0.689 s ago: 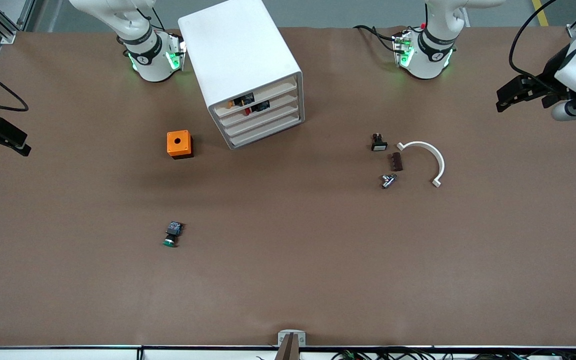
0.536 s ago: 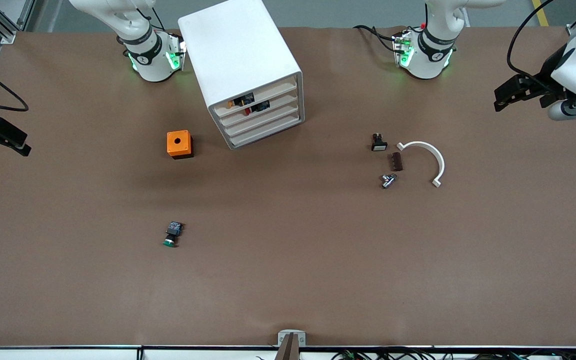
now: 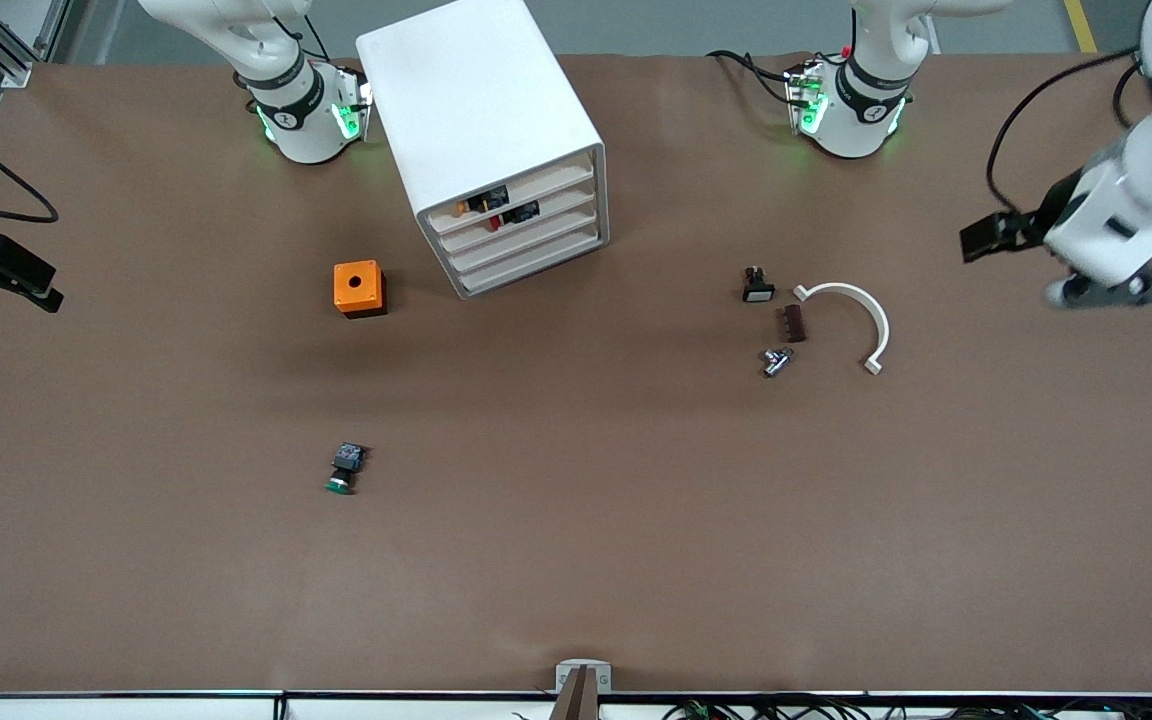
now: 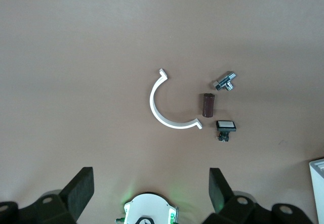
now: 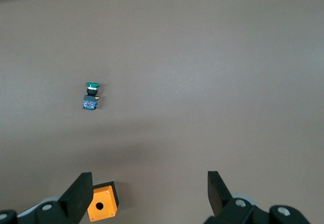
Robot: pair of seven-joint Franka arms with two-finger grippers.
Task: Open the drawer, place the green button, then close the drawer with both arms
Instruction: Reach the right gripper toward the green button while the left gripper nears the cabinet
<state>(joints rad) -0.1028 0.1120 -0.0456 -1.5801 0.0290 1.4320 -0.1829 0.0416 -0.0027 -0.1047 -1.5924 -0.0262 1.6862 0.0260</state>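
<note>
The white cabinet (image 3: 481, 120) stands between the arm bases, its four drawers all shut. The drawer (image 3: 526, 247) is third from its top. The button (image 3: 343, 470), black with a green cap, lies on its side on the table, nearer to the front camera than the cabinet. It also shows in the right wrist view (image 5: 91, 96). My left gripper (image 3: 991, 237) is open and empty in the air over the left arm's end of the table; its wrist view (image 4: 149, 193) shows the fingers wide apart. My right gripper (image 3: 11, 272) waits open and empty over the right arm's end (image 5: 149, 193).
An orange cube with a hole (image 3: 359, 288) sits beside the cabinet. Toward the left arm's end lie a white-capped black button (image 3: 758, 286), a brown block (image 3: 792, 323), a metal fitting (image 3: 776, 361) and a white arc-shaped clamp (image 3: 861, 310). Small parts show inside the two upper drawers.
My left arm has swung lower over the table and its gripper has shifted toward the cabinet's side. The right arm and the objects have not moved.
</note>
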